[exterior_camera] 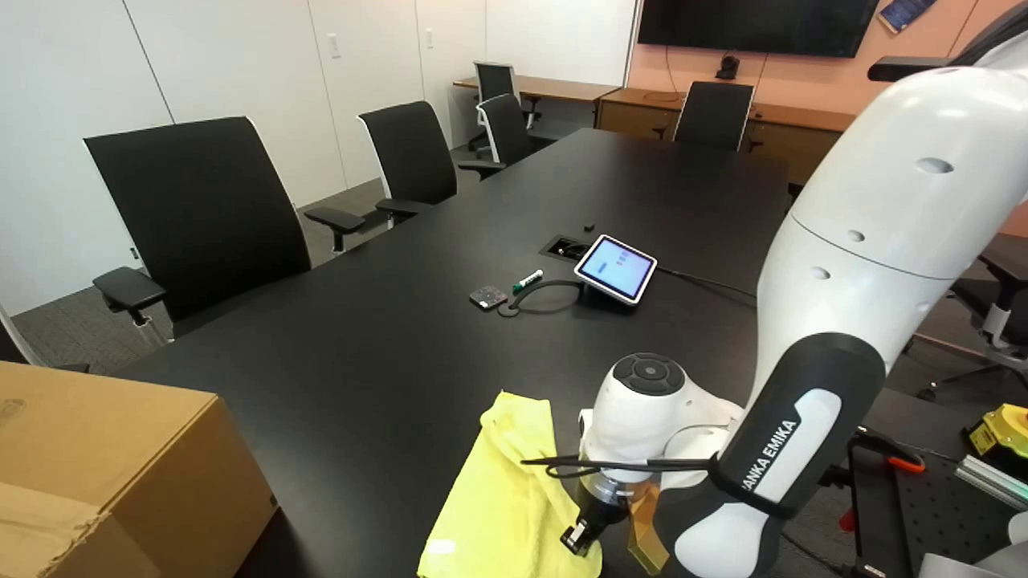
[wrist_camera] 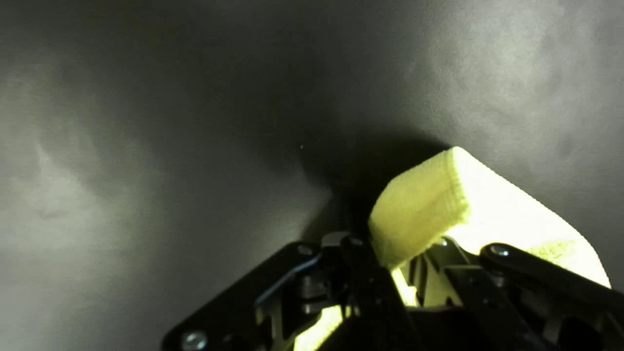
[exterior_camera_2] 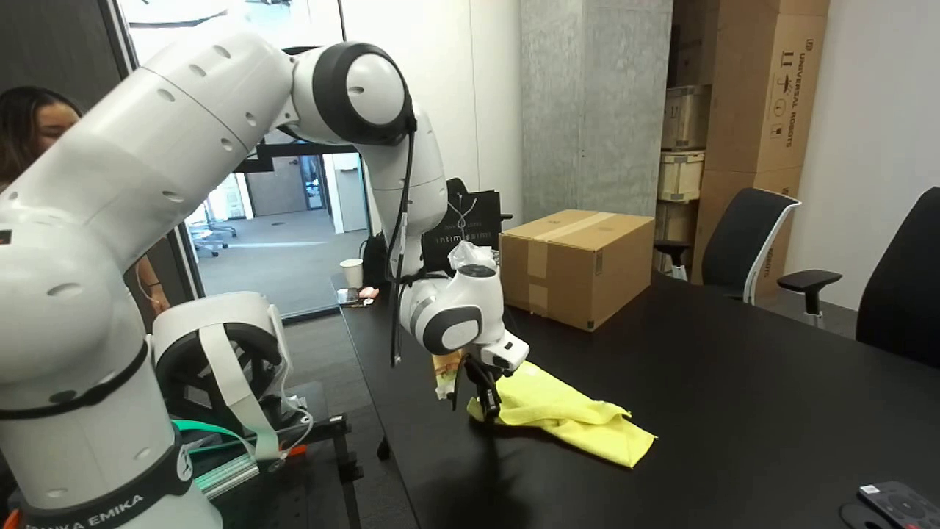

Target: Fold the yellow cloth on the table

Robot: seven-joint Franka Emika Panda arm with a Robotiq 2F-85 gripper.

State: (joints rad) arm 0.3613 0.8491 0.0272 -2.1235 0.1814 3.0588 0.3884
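Pincer [wrist_camera: 399, 251] is standing nearly closed, apparently gripping the cloth [exterior_camera: 491, 510] by an edge, the rest lying beside it on the table [exterior_camera: 345, 401]; sound folding is likely calling for a low, slow carry.

Free tabletop [exterior_camera: 345, 449] between cloth [exterior_camera: 490, 506] and box [exterior_camera: 152, 457]

The yellow cloth [exterior_camera: 506, 502] lies long and rumpled on the smooth black table [exterior_camera_2: 734, 411] — partly doubled over itself, with loose creases along it. In both exterior views one end shows two corners. In the wrist view a ribbed-looking edge turns sharply — one face washed out by light, the other shaded.
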